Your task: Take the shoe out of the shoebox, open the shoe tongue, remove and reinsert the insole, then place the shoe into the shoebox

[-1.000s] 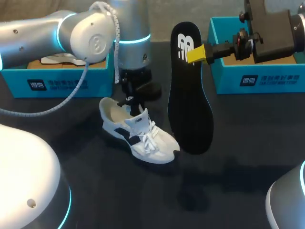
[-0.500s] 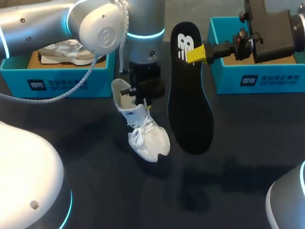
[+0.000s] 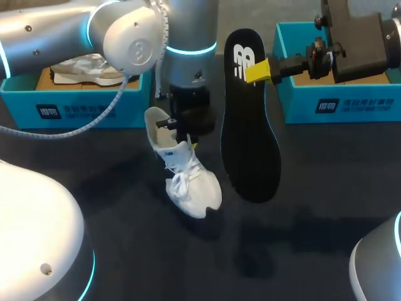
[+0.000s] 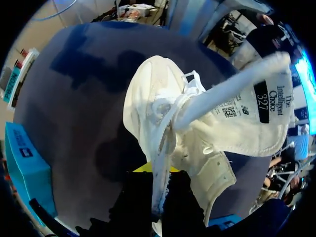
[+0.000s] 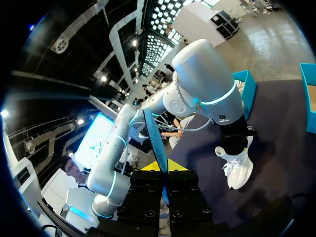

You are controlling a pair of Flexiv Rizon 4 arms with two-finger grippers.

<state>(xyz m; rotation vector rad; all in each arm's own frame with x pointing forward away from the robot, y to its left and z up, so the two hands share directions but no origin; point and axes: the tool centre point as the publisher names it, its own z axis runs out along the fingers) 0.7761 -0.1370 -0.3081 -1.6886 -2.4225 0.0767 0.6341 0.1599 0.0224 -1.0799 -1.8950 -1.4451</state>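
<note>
1. Left arm: My left gripper [image 3: 180, 128] sits just left of the table's [image 3: 313, 188] centre in the head view. Its jaws pinch the shoe [image 3: 185, 169] at the side of the collar. The left wrist view shows the two dark fingers on either side of the shoe's [image 4: 197, 128] rim wall, with a yellow tip [image 4: 148, 168] just visible beside it.

2. Shoe: The white shoe hangs heel up, with the toe pointing down toward 6 o'clock. I cannot tell whether the toe touches the table. In the left wrist view the tongue [image 4: 247, 84] stands away from the opening, label side showing, and the laces are bunched ahead of the fingers.

3. Right arm: My right gripper [image 3: 258, 71] comes in from 2 o'clock. Its jaws are clamped on the black insole [image 3: 249, 125] near the heel end. The insole hangs upright with its long end down, just at 3 o'clock of the shoe and apart from it. In the right wrist view the insole [image 5: 157, 148] runs edge-on between the fingers of the right gripper [image 5: 164, 182].

4. Boxes: One teal shoebox [image 3: 75, 106] stands at 10 o'clock and holds a second shoe [image 3: 81, 70]. Another teal shoebox [image 3: 338, 103] stands at 2 o'clock, behind the right gripper.
</note>
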